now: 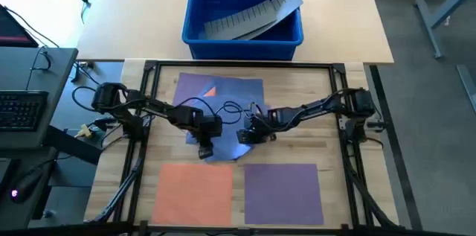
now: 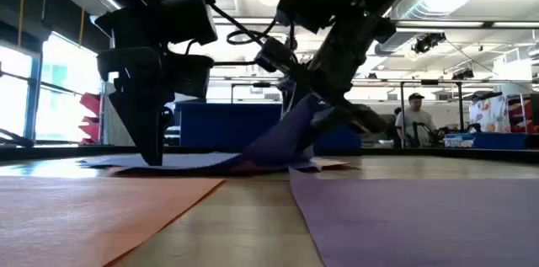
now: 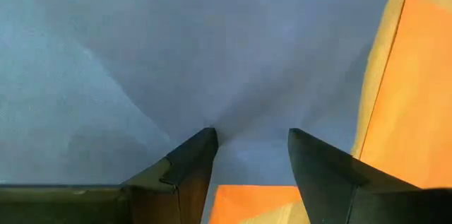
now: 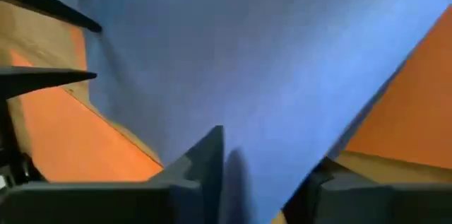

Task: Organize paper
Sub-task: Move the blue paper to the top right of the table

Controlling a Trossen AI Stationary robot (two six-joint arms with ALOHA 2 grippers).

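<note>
1. The left gripper [image 1: 204, 150] is pointing straight down at the middle of the table, its fingertips [image 3: 201, 146] spread apart and pressing on the blue sheet [image 1: 223, 150] with nothing clamped between them.
2. The right gripper [image 1: 244, 136] is reaching in from the other side, just beside the left one, and is pinching the near edge of the same blue sheet; in the right wrist view the paper is running down between its two fingers [image 4: 205, 160].
3. In the low view that pinched edge is standing up off the table in a slanted fold under the right gripper, while the rest of the sheet is lying flat under the left gripper.
4. The blue sheet is lying on top of the pile [image 1: 223, 91] in the middle of the table, where an orange corner [image 1: 209, 91] is peeking out.
5. An orange sheet [image 1: 193, 191] and a purple sheet [image 1: 282, 191] are lying flat side by side at the near edge, apart from the pile.
6. A blue bin [image 1: 197, 31] is sitting on the far table.
</note>
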